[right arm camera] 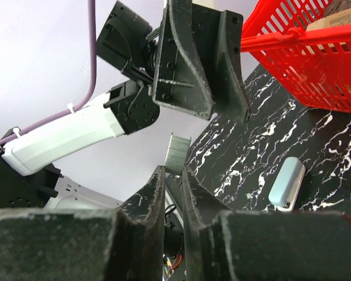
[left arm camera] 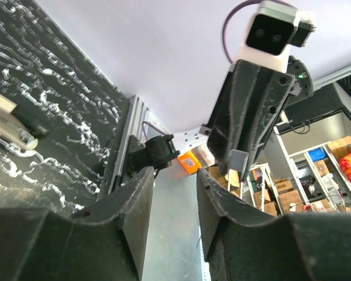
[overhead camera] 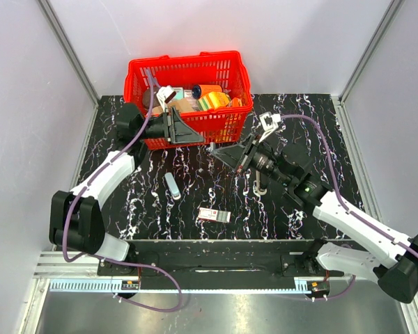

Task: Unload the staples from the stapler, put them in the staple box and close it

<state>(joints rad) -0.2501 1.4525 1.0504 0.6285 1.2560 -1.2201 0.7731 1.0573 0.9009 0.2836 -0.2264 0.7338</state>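
My right gripper (right arm camera: 174,173) is shut on the staples (right arm camera: 176,153), a short grey ribbed strip that sticks out past its fingertips, held above the table. In the left wrist view the staples (left arm camera: 240,159) show at the tip of the right gripper (left arm camera: 237,170). From above, the right gripper (overhead camera: 217,150) is near the table's middle, tip to tip with my left gripper (overhead camera: 203,138), which is open and empty. A small grey and dark item, apparently the stapler (overhead camera: 258,182), lies beside the right wrist, partly hidden. The left gripper (left arm camera: 175,175) holds nothing.
A red basket (overhead camera: 136,69) full of goods stands at the back, right behind both grippers; it also shows in the right wrist view (right arm camera: 292,41). A pale rounded bar (overhead camera: 172,186) (right arm camera: 286,183) lies on the black marbled table. A small printed box (overhead camera: 214,215) lies near the front.
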